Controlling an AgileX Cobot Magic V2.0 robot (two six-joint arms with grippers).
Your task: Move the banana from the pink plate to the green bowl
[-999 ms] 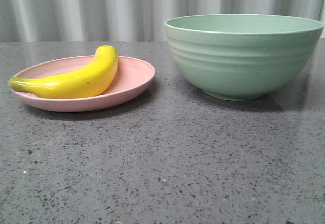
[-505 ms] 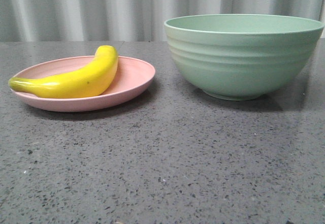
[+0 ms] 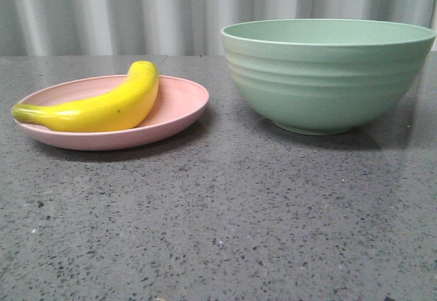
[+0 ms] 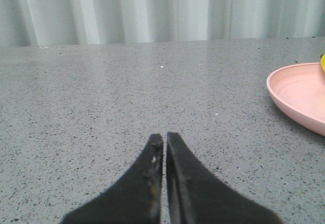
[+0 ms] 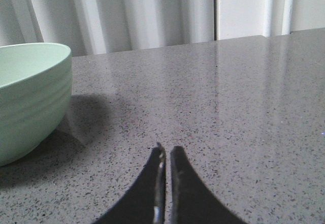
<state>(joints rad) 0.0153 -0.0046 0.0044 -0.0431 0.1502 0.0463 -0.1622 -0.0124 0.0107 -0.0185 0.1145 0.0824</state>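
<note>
On pink plate (image 3: 179, 103), left of green bowl (image 3: 328, 76): banana (image 3: 102, 104), lying curved, untouched. Over grey table (image 3: 225, 212): left gripper (image 4: 164, 141) and right gripper (image 5: 166, 152), both clenched, grasping nothing.

On the surface (image 3: 218, 233), to the left: the plate (image 3: 181, 103), with the banana (image 3: 102, 106) lying across it, stem end past the left rim, far end toward the back. To the right, apart from the plate, with bare surface between: the bowl (image 3: 328, 76), nothing visible inside from this angle. Behind everything, a curtain (image 3: 136, 11); left tool (image 4: 164, 138) low over the surface, left of the plate, and right tool (image 5: 166, 150) low over the surface, right of the bowl.
</note>
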